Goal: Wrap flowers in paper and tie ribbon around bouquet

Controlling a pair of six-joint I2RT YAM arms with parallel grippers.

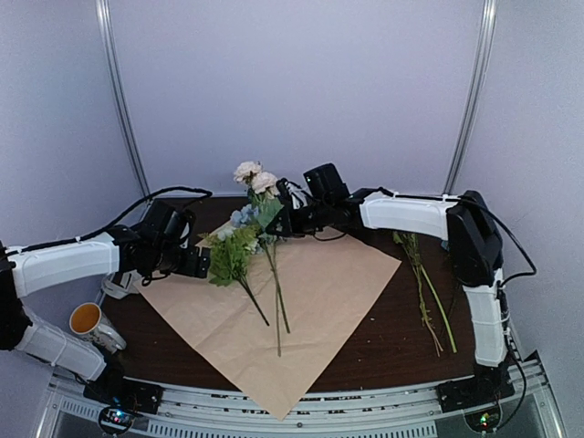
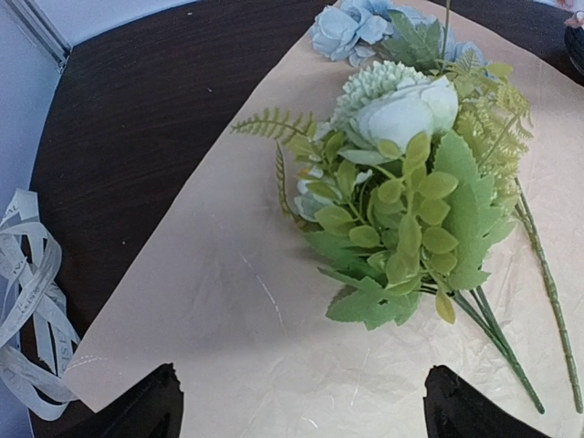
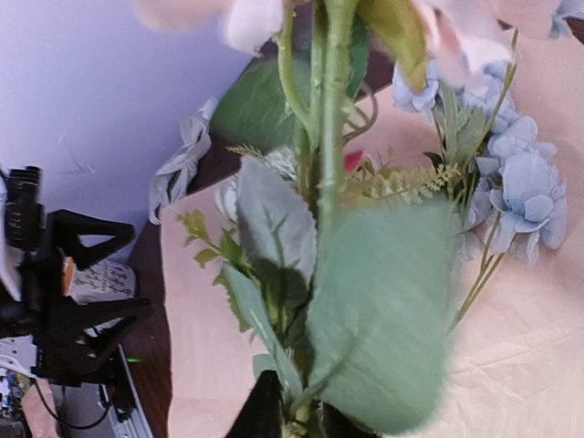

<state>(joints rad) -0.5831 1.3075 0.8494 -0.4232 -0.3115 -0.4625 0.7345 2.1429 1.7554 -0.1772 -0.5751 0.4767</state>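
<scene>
The paper [image 1: 274, 342] lies flat, beige face up, as a diamond on the dark table. On its upper left part rest the flowers: a leafy bunch [image 1: 233, 254] [image 2: 401, 210] with pale and blue blooms. My right gripper [image 1: 279, 219] [image 3: 301, 415] is shut on the stem [image 3: 327, 137] of a pink-bloomed sprig [image 1: 256, 178], which stands up above the paper. My left gripper [image 1: 203, 261] [image 2: 301, 401] hangs wide open over the paper's left corner [image 2: 228, 319], holding nothing. The cream ribbon [image 2: 27, 310] [image 3: 182, 164] lies bunched on the table left of the paper.
Loose green stems [image 1: 424, 283] lie on the table [image 1: 392, 338] right of the paper. A mug [image 1: 88, 321] stands at the near left, beside the left arm. The booth's pale walls close in behind.
</scene>
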